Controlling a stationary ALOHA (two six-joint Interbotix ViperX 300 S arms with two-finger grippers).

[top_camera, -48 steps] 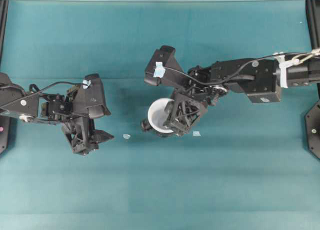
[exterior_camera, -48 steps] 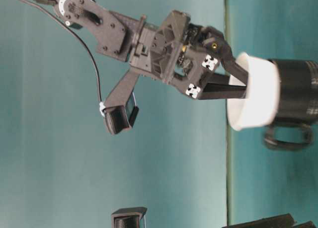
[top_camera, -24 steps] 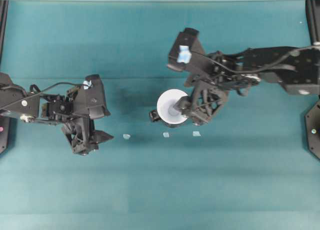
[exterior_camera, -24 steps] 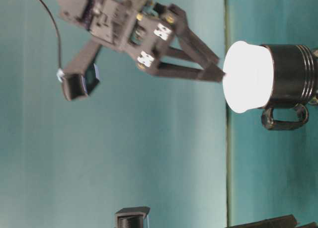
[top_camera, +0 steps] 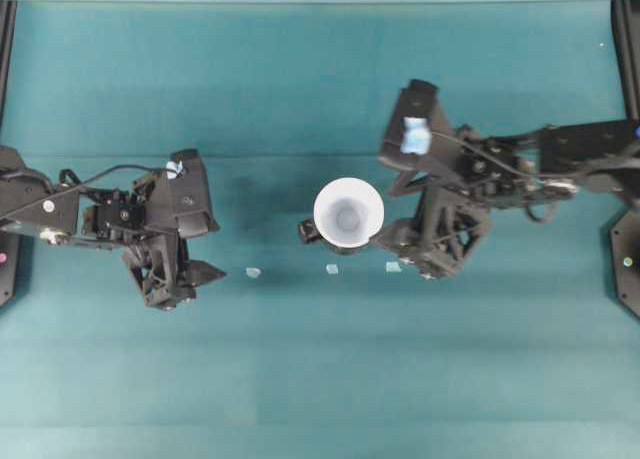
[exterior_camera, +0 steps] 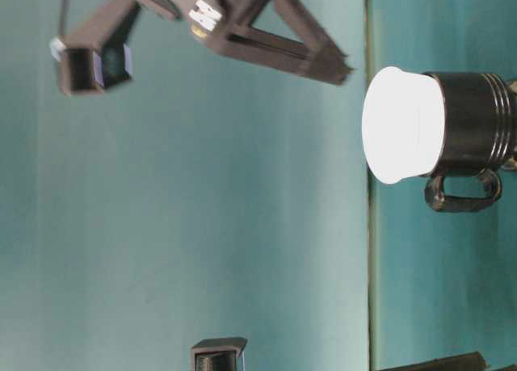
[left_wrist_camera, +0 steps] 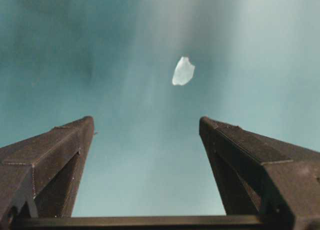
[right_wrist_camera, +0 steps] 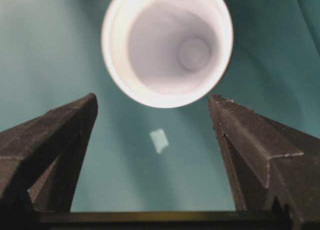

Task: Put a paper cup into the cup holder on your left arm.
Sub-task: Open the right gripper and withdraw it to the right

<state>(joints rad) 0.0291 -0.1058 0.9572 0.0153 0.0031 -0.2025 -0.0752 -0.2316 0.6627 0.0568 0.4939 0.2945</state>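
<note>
1 paper cup (top_camera: 348,214) stands upright in the black cup holder (exterior_camera: 475,137), its white rim and upper wall showing above the holder's mouth and the small loop handle sticking out at the side, so the placing looks done as far as these views show. How deep the cup is seated cannot be told, since the holder's wall hides its lower part. The right gripper (top_camera: 432,247) is near the cup on its right in the overhead view and apart from it, with both fingers spread wide and nothing between them; its wrist view looks past the 2 fingertips into the cup's open mouth. The left gripper (top_camera: 172,279) sits well apart on the left, jaws likewise wide and empty, aimed at bare surface. What seems left is only for the right arm to clear away. The table (top_camera: 320,379) is covered in plain teal cloth, flat, with a faint seam running across it. 3 small pale scraps (top_camera: 332,269) lie on the cloth just below the cup in the overhead view. Behind the table a teal backdrop of the same colour fills the table-level view.
</note>
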